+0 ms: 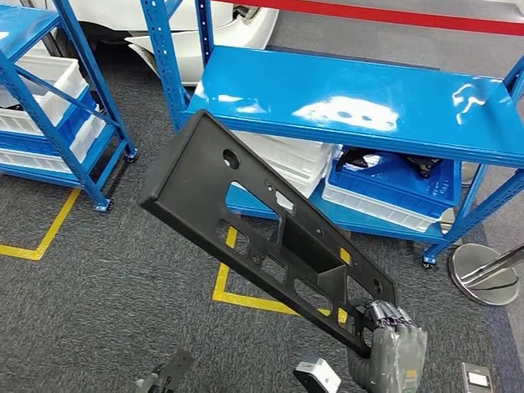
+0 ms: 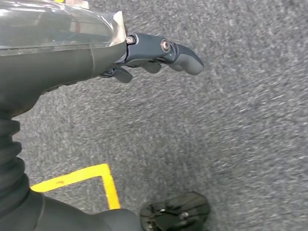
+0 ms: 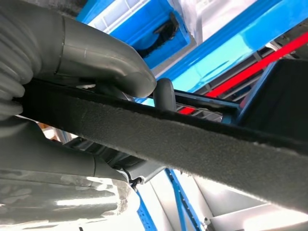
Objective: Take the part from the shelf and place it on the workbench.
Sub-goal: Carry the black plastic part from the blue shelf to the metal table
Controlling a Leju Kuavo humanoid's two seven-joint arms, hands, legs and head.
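Note:
A long black plastic part [image 1: 259, 221] with cut-outs hangs in the air, tilted, in front of the blue shelf [image 1: 371, 102]. My right hand [image 1: 386, 327] grips its near lower end; the far end points up and to the left. In the right wrist view the thumb [image 3: 109, 62] lies over the part's dark edge [image 3: 181, 139] and fingers wrap under it. My left hand [image 2: 160, 53] hangs over the grey carpet, its fingers stretched out with nothing in them.
Another blue shelf [image 1: 49, 106] with white bins stands at the left. White and blue bins [image 1: 383, 184] sit under the middle shelf's top board. Yellow floor tape [image 1: 247, 299] marks the carpet. A round metal post base [image 1: 485, 274] stands at the right.

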